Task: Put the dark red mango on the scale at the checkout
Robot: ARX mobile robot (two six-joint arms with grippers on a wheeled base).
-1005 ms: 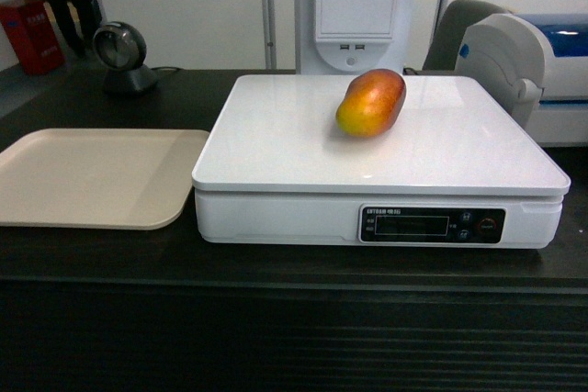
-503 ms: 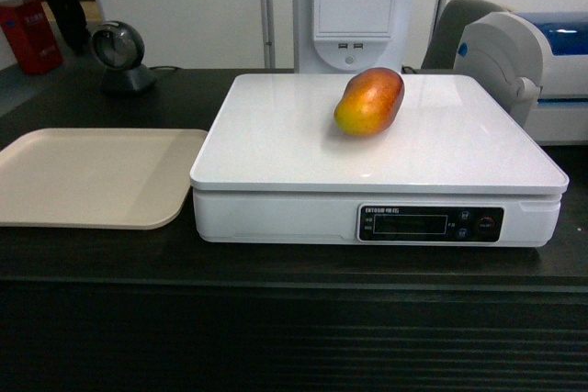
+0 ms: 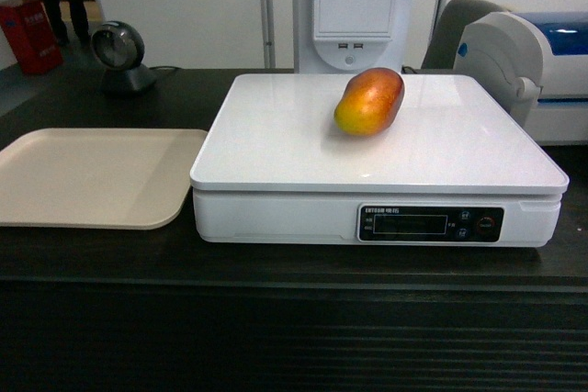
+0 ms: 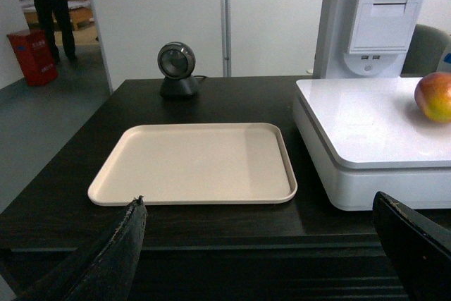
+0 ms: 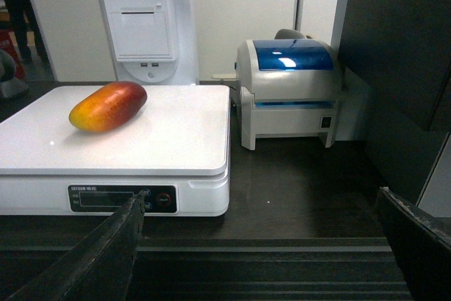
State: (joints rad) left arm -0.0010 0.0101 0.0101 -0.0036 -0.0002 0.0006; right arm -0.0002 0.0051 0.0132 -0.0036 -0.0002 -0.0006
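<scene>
The dark red mango (image 3: 369,102) lies on its side on the white scale (image 3: 276,149), toward the platform's back middle, with its yellow end facing front left. It also shows in the right wrist view, mango (image 5: 108,106) on scale (image 5: 176,139), and at the right edge of the left wrist view, mango (image 4: 435,96). The scale sits on the dark checkout counter (image 3: 294,268). My left gripper (image 4: 257,206) is open and empty, in front of the counter edge. My right gripper (image 5: 261,199) is open too, low before the counter, holding nothing. Neither gripper shows in the head view.
A beige tray (image 3: 92,176) lies left of the scale. A round scanner (image 3: 119,54) stands at the back left. A white and blue printer (image 5: 289,89) sits right of the scale, a white kiosk (image 3: 354,6) behind it. A dark panel (image 5: 402,54) rises at far right.
The head view has shifted very slightly; the mango and scale stay put. A person in the far background has moved a little.
</scene>
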